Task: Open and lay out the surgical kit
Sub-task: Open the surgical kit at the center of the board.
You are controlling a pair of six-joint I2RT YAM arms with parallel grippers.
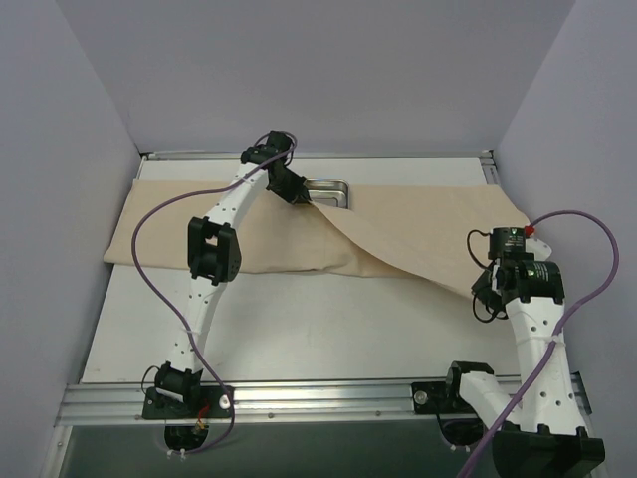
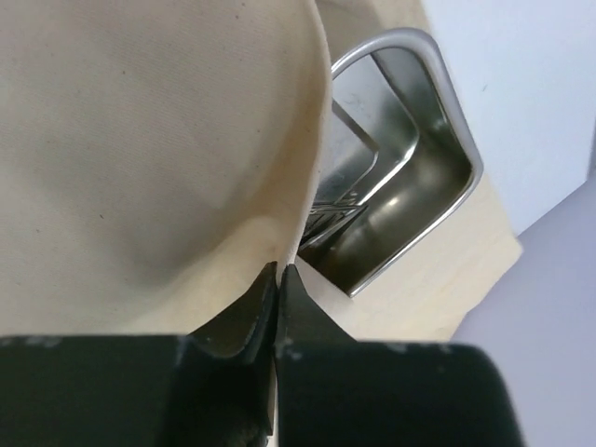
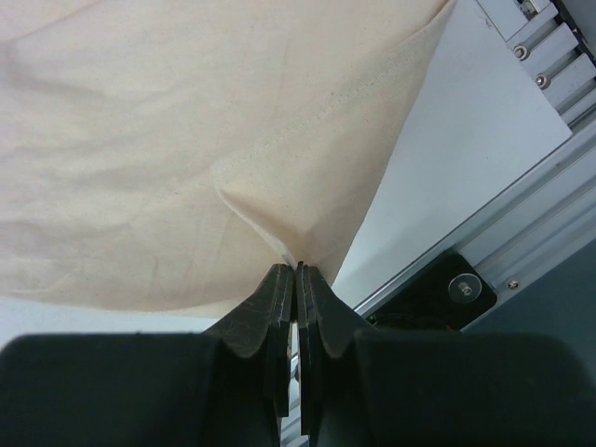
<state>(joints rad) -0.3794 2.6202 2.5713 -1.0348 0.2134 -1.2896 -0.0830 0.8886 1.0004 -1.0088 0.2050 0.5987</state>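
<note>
A white worktop (image 1: 299, 329) sits between pale lavender walls (image 1: 328, 70) at its left, far and right edges. A slotted aluminium rail (image 1: 318, 398) runs along its near edge; a thinner rail (image 1: 398, 155) lines the far edge.

Lab cell: plain walls (image 1: 328, 70), railed table (image 1: 299, 329)
</note>
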